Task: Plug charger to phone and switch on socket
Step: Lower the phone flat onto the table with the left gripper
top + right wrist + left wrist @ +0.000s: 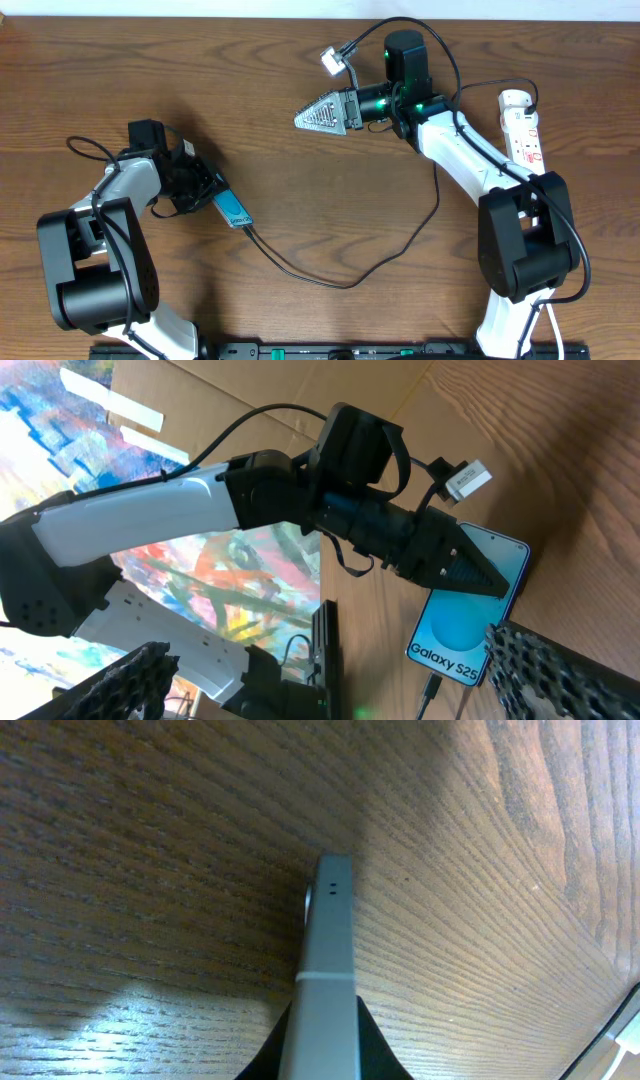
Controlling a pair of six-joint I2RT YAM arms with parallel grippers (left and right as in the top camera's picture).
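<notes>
While the left gripper (pixel 218 200) clamps the phone (pixel 468 622) at the left of the table (pixel 250 70), the light-blue screen reads "Galaxy S25", and the plug tip of the black cable (pixel 340 283) meets the phone's lower edge. The right gripper (pixel 308 117) hangs over mid-table, fingers spread wide and empty. The white power strip (pixel 522 125) lies far right; its red marks are too small to read.
</notes>
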